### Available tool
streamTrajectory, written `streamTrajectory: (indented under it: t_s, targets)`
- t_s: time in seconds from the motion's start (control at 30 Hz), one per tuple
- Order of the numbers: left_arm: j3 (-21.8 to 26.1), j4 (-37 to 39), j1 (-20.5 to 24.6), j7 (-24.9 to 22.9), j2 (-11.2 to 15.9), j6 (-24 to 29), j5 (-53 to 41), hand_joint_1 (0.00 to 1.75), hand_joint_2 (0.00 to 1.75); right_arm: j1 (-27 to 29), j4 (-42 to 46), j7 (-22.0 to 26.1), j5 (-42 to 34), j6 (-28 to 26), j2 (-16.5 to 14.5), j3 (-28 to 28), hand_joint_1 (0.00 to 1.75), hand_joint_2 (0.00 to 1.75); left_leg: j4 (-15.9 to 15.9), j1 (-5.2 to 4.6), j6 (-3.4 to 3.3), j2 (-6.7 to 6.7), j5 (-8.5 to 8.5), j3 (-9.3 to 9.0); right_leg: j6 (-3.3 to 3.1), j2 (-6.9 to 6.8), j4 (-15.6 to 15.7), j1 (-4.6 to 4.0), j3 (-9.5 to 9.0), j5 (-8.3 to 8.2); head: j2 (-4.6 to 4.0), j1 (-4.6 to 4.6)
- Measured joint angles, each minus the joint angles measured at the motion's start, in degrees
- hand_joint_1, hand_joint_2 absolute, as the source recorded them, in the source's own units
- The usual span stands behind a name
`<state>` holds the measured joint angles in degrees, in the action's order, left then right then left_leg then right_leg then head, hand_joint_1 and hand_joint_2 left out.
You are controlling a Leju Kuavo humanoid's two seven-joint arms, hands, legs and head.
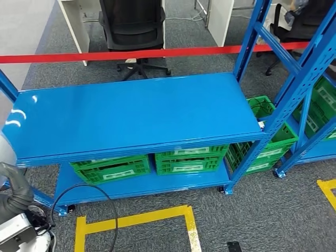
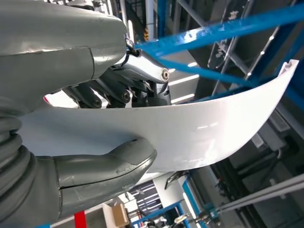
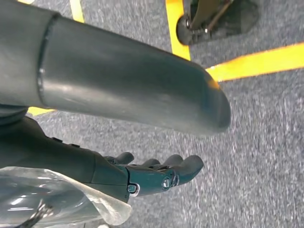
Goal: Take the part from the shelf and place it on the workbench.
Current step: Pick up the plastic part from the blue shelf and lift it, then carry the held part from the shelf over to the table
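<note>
My left hand [image 2: 107, 90] grips a long, curved white part [image 2: 201, 128], with the thumb [image 2: 107, 166] on one face and the dark fingers [image 2: 118, 92] on the other. The part's far end sticks out well past the hand. From the head view, the left hand [image 1: 15, 190] sits low at the left edge, beside the front left corner of a broad blue bench top [image 1: 130, 113], which is bare. My right hand [image 3: 154, 175] hangs over grey carpet with its fingers stretched out and nothing in them.
Green crates [image 1: 186, 160] sit on the lower blue shelf under the top. A second blue rack [image 1: 305, 89] with more crates stands to the right. Red tape [image 1: 130, 54] and an office chair [image 1: 133, 26] lie beyond. Yellow floor lines [image 1: 136, 218] and a black cable [image 1: 113, 207] mark the carpet.
</note>
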<state>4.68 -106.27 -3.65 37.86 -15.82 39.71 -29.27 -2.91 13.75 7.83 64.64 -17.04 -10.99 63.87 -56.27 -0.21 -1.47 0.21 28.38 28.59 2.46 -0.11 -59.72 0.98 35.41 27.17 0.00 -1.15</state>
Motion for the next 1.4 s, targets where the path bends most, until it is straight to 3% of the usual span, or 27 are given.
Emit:
streamTrajectory:
  t_s: [0.1,0.13,0.17,0.2,0.27,0.3,0.33,0.4,0.47,0.5,0.6,0.63,0.67,0.7,0.77,0.83,0.9,0.97,1.0,1.07,1.13,1.17,1.2,1.23,1.3,1.33,1.4]
  targets:
    - [0.21,0.01,0.01,-0.28,-0.05,0.0,0.33,1.75,1.75,-0.02,0.0,0.77,-0.24,0.99,-0.01,0.01,0.0,0.0,0.22,0.01,-0.83,0.2,-2.01,2.38,0.54,0.09,-9.3,0.0,3.21,7.65,0.0,-0.07]
    - [0.26,0.01,-0.02,-0.37,-0.05,0.0,0.43,1.75,1.75,-0.03,0.0,0.96,-0.33,1.32,-0.01,0.01,0.0,0.0,0.15,-0.04,-0.86,0.21,-2.68,3.32,0.67,0.09,-12.43,0.01,3.77,8.85,0.0,-0.05]
    - [0.33,0.02,-0.03,-0.45,-0.05,0.0,0.46,1.75,1.75,-0.02,0.01,1.09,-0.39,1.59,-0.01,0.02,0.0,0.0,0.05,-0.07,-0.81,0.21,-3.32,4.24,0.77,0.08,-14.15,0.01,3.59,8.74,0.0,-0.05]
    - [0.4,0.02,-0.03,-0.55,-0.05,0.0,0.39,1.75,1.75,-0.02,0.01,1.18,-0.41,1.81,-0.01,0.02,0.0,0.0,-0.09,-0.07,-0.7,0.22,-3.94,5.15,0.81,0.07,-13.88,0.02,2.39,7.43,0.0,-0.06]
    - [0.53,0.02,-0.03,-0.69,-0.05,0.0,0.07,1.75,1.75,-0.07,0.05,1.2,-0.4,2.08,-0.01,0.02,0.0,0.0,-0.49,-0.06,-0.36,0.21,-4.96,6.62,0.62,0.06,-7.8,0.04,-2.79,4.42,0.0,-0.07]
    - [0.56,0.02,-0.01,-0.73,-0.05,0.0,-0.1,1.75,1.75,-0.14,0.08,1.19,-0.39,2.16,-0.01,0.02,0.0,0.0,-0.8,-0.15,-0.13,0.2,-5.38,7.2,0.42,0.06,-3.25,0.0,-6.11,4.0,0.0,-0.08]
    - [0.57,0.02,0.01,-0.73,-0.04,0.0,-0.22,1.75,1.75,-0.22,0.11,1.17,-0.38,2.21,-0.01,0.02,0.0,0.0,-1.08,-0.24,0.15,0.23,-5.84,7.62,0.18,0.07,0.5,-0.05,-8.6,4.34,0.0,-0.06]
    - [0.59,0.02,0.04,-0.75,-0.03,0.0,-0.28,1.75,1.75,-0.3,0.15,1.15,-0.37,2.26,-0.01,0.02,0.0,0.0,-1.33,-0.3,0.77,0.3,-6.79,8.1,-0.34,0.13,4.18,-0.28,-10.47,5.24,0.0,-0.05]
    - [0.62,0.02,0.01,-0.76,0.02,0.0,-0.3,1.75,1.75,-0.18,0.16,1.13,-0.38,2.29,-0.02,0.04,0.0,0.0,-1.47,-0.07,1.52,0.26,-6.89,8.42,-1.15,-0.01,4.36,-0.26,-9.54,4.59,0.0,-0.03]
    - [0.66,0.02,-0.02,-0.78,0.06,0.0,-0.29,1.75,1.75,-0.12,0.17,1.12,-0.39,2.29,-0.03,0.06,0.0,0.0,-2.34,0.07,1.93,0.19,-5.49,8.73,-1.67,-0.16,4.43,-0.21,-9.07,4.02,0.0,0.04]
    - [0.73,0.02,-0.08,-0.84,0.15,0.0,-0.64,1.75,1.75,-0.11,0.23,1.09,-0.4,2.29,-0.06,0.08,0.0,0.0,-11.16,0.46,3.0,0.08,3.09,10.47,-2.47,-0.48,4.4,-0.18,-7.12,2.08,0.0,0.31]
    - [0.74,0.03,-0.09,-0.85,0.16,0.0,-0.93,1.75,1.75,-0.09,0.24,1.05,-0.4,2.29,-0.07,0.09,0.0,0.0,-14.67,0.55,3.22,0.08,4.88,10.83,-2.45,-0.53,4.28,-0.2,-6.38,1.41,0.0,0.33]
    - [0.75,0.03,-0.1,-0.87,0.16,0.0,-1.25,1.75,1.75,-0.08,0.24,1.01,-0.39,2.29,-0.07,0.09,0.0,0.0,-16.93,0.63,3.36,0.08,5.19,10.62,-2.42,-0.57,4.08,-0.2,-5.56,0.75,0.0,0.32]
    - [0.77,0.04,-0.1,-0.89,0.15,0.0,-1.55,1.75,1.75,-0.06,0.24,0.97,-0.38,2.29,-0.08,0.1,0.0,0.0,-17.34,0.7,3.42,0.08,4.34,9.65,-2.36,-0.6,3.79,-0.2,-4.66,0.15,0.0,0.32]
    - [0.81,0.04,-0.08,-0.9,0.1,0.0,-2.04,1.75,1.75,-0.08,0.24,0.87,-0.33,2.29,-0.09,0.1,0.0,0.0,-11.88,0.82,3.29,0.06,1.49,4.94,-2.15,-0.59,3.02,-0.19,-2.72,-0.77,0.0,0.32]
    - [0.83,0.04,-0.03,-0.9,0.04,0.0,-2.45,1.75,1.75,-0.1,0.24,0.78,-0.3,2.3,-0.12,0.1,0.0,0.0,-3.94,0.7,2.78,-0.01,1.26,-0.16,-1.66,-0.52,2.32,-0.3,-1.35,-1.5,0.0,0.3]
    - [0.89,0.04,-0.01,-0.9,-0.01,0.0,-2.61,1.75,1.75,-0.11,0.24,0.77,-0.27,2.34,-0.16,0.1,0.0,0.0,-0.58,0.41,2.1,-0.08,2.12,-1.61,-0.92,-0.5,2.09,-0.36,-0.58,-2.37,0.0,0.25]
    - [0.94,0.05,-0.01,-0.91,-0.08,0.0,-2.69,1.75,1.75,-0.04,0.24,0.72,-0.27,2.41,-0.2,0.13,0.0,0.0,-0.22,0.38,1.05,0.0,1.41,-0.72,-0.15,-0.45,2.01,-0.23,-0.03,-2.71,0.0,0.26]
    - [0.93,0.05,0.0,-0.95,-0.11,0.0,-2.76,1.75,1.75,0.0,0.24,0.69,-0.26,2.44,-0.21,0.15,0.0,0.0,-0.12,0.42,0.4,0.1,0.83,-0.14,0.15,-0.37,1.35,-0.17,0.45,-1.62,0.0,0.2]
    - [0.89,0.09,0.03,-1.14,-0.19,0.0,-3.01,1.75,1.75,0.01,0.24,0.64,-0.25,2.5,-0.2,0.2,0.0,0.0,0.05,0.49,-0.56,0.31,-0.5,1.29,0.55,-0.15,-2.97,-0.09,2.08,3.49,0.0,0.05]
    - [0.85,0.17,0.01,-1.47,-0.2,0.0,-3.25,1.75,1.75,-0.02,0.24,0.62,-0.2,2.58,-0.2,0.21,0.0,0.0,-0.05,0.34,-0.85,0.34,-1.89,3.05,0.77,-0.09,-10.15,-0.1,3.76,8.35,0.0,-0.09]
    - [0.84,0.24,0.01,-1.63,-0.19,0.0,-3.32,1.75,1.75,-0.02,0.24,0.62,-0.15,2.62,-0.2,0.22,0.0,0.0,-0.14,0.27,-0.83,0.35,-2.62,4.01,0.84,-0.09,-12.89,-0.1,3.91,8.91,0.0,-0.1]
    - [0.83,0.32,0.01,-1.77,-0.19,0.0,-3.39,1.75,1.75,-0.03,0.24,0.61,-0.11,2.65,-0.2,0.22,0.0,0.0,-0.26,0.23,-0.75,0.35,-3.31,5.0,0.86,-0.09,-14.01,-0.1,3.26,8.03,0.0,-0.12]
    - [0.82,0.39,0.02,-1.85,-0.18,0.0,-3.44,1.75,1.75,-0.04,0.24,0.61,-0.05,2.66,-0.2,0.23,0.0,0.0,-0.41,0.22,-0.62,0.35,-3.94,5.94,0.83,-0.1,-13.18,-0.09,1.68,6.31,0.0,-0.11]
    - [0.8,0.5,0.02,-1.9,-0.18,0.0,-3.55,1.75,1.75,-0.15,0.26,0.61,0.04,2.66,-0.2,0.25,0.0,0.0,-0.83,0.13,-0.21,0.34,-5.04,7.43,0.6,-0.1,-6.28,-0.14,-4.25,3.95,0.0,-0.15]
    - [0.78,0.54,0.04,-1.91,-0.18,0.0,-3.6,1.75,1.75,-0.26,0.28,0.61,0.08,2.67,-0.2,0.26,0.0,0.0,-1.09,0.04,0.05,0.36,-5.57,7.98,0.38,-0.07,-1.72,-0.18,-7.6,4.18,0.0,-0.16]
    - [0.68,0.6,0.07,-2.06,-0.14,0.0,-3.7,1.75,1.75,-0.45,0.3,0.62,0.14,2.71,-0.2,0.26,0.0,0.0,-1.38,-0.07,0.59,0.46,-6.75,8.71,-0.16,0.06,4.05,-0.38,-10.99,5.52,0.0,-0.17]
